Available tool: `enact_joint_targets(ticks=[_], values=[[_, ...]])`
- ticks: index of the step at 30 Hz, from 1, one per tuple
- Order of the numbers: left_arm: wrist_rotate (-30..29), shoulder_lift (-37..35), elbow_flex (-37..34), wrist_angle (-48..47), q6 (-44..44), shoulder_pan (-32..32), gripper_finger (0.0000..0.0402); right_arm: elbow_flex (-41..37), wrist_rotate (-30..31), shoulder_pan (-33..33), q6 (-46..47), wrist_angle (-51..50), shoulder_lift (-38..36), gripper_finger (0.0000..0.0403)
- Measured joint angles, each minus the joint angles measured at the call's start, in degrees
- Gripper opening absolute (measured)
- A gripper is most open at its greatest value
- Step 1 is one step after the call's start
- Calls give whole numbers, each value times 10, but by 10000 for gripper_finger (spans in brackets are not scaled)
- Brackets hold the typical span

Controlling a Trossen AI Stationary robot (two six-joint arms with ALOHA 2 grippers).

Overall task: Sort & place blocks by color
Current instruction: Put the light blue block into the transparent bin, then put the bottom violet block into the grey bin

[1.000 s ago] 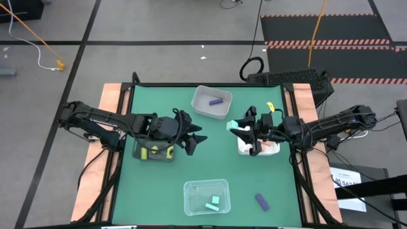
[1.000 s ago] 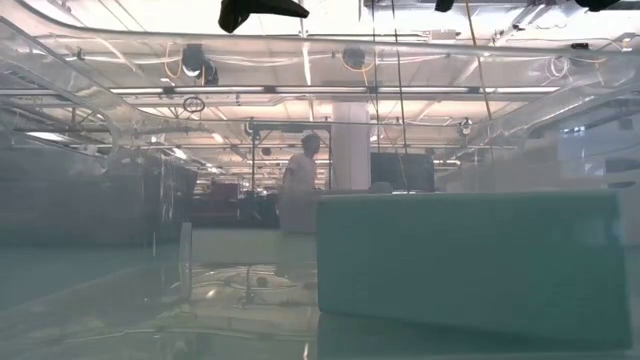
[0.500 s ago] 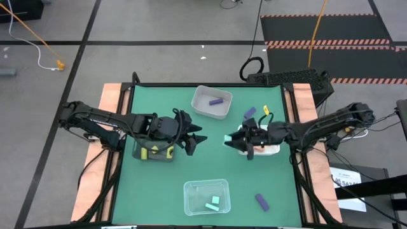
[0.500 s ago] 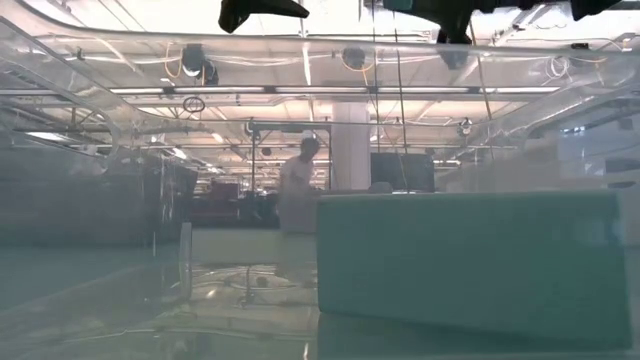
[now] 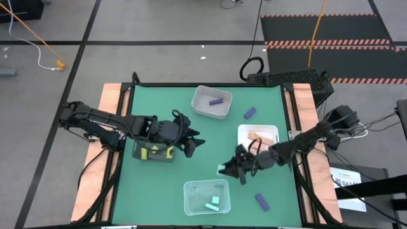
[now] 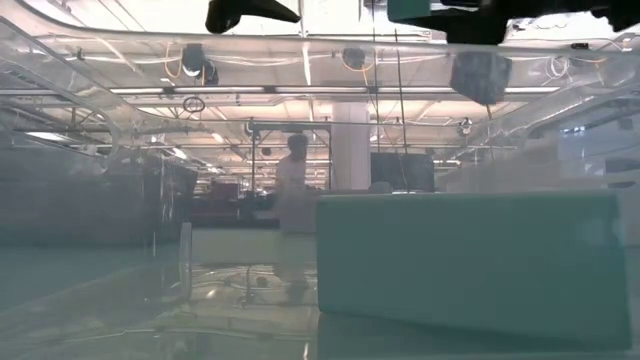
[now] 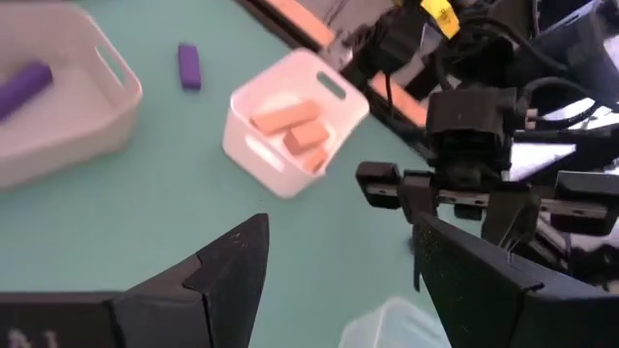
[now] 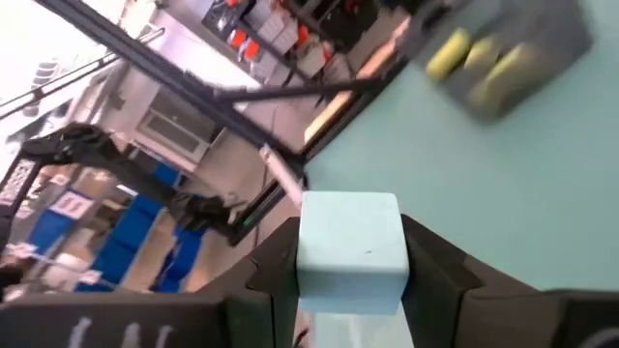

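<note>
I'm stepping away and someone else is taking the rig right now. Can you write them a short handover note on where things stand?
Right gripper: shut on a mint-green cube, above the mat between the white tray and the clear tray.
Left gripper: open, empty, waiting by the dark tray.
Done: two mint blocks in the clear tray, salmon blocks in the white tray, yellow blocks in the dark tray, one purple block in the grey tray.
Left: drop the held cube, presumably with the mint ones; two purple blocks lie loose on the mat, one beside the grey tray, one at the near right.

Four trays [image 5: 212, 102], about ten blocks [image 5: 261, 201].
</note>
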Motion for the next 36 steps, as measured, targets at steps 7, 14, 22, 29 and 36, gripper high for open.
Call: enact_joint_targets(ticks=[7,14,22,29,36], values=[[0,0,0,-39,-14,-39,255,17,47,61,57,67,95,120],[-1,0,0,-39,-20,-70,255,98,41,84,-4,9,157,120],[-3,0,0,-37,-23,-95,255,120,9,83,-107,-42,177,121],[-14,0,0,-38,-18,-113,255,120,8,88,-216,-39,177,138],[-21,0,0,-38,-13,-123,255,120,9,88,-216,-30,177,198]])
